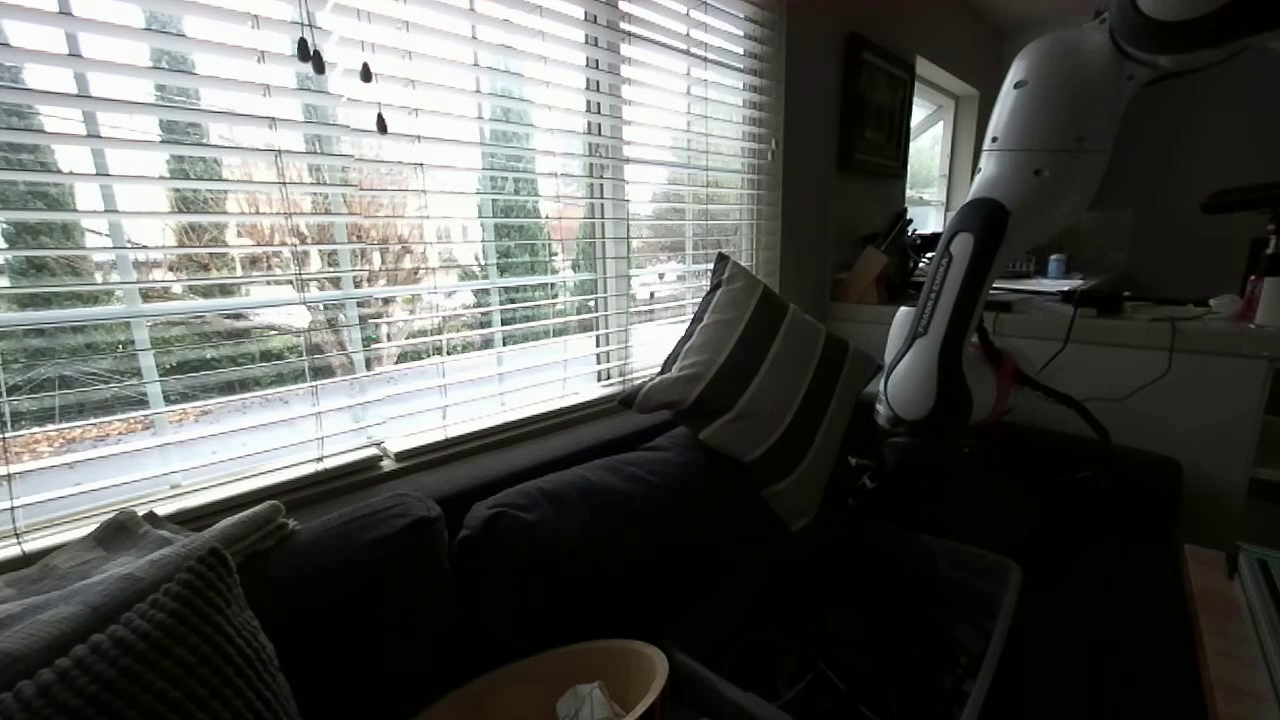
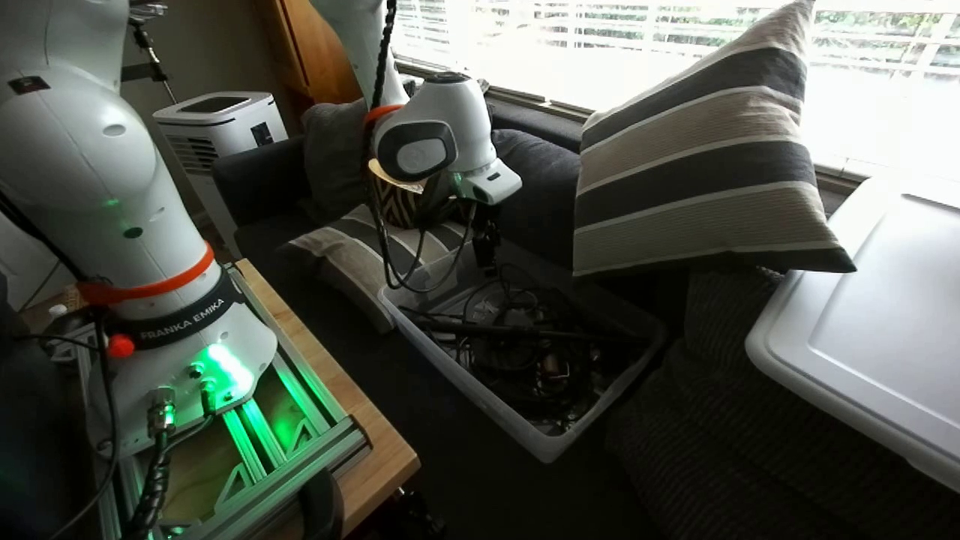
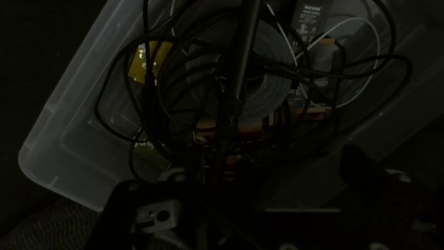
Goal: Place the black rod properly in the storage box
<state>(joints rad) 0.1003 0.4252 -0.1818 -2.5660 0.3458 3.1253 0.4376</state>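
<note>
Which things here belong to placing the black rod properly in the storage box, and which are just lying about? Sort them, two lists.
For the job:
black rod
storage box
gripper, open

Just lying about:
tape roll and black cables, inside the box
tilted striped pillow
white lid, perhaps the box's own, but not needed for placing the rod
white appliance

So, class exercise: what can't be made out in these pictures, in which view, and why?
Black rod, wrist view: cut off by the top edge, lower part lost in darkness.
End effector, wrist view: too dark to tell whether it touches the rod.
Storage box, in an exterior view: contents mostly lost in shadow.
Tan container, in an exterior view: cut off by the bottom edge.
Power supply label, wrist view: fine print too small.
</note>
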